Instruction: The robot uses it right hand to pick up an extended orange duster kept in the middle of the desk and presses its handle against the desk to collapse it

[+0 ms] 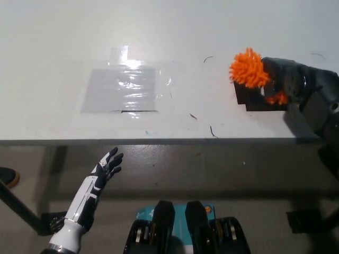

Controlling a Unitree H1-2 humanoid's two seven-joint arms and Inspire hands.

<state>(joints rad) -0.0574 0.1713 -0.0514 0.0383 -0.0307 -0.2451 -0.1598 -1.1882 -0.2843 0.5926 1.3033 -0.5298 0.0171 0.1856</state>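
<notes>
black right hand [283, 79] at right edge of frame grasping orange duster [249, 69] above white desk [63, 42]; clear plastic sheet [127, 87] taped centre-left, well apart; white left hand [108, 164] lower left, fingers spread, holding nothing.

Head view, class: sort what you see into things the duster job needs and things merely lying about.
Job:
orange duster
right hand, shut on it
white desk

Lying about:
clear plastic sheet, taped to the desk
left hand, open, below the desk edge

Single head-mounted view, aimed steeply downward from above the near edge of the tabletop [63, 32], moderately distant.
</notes>
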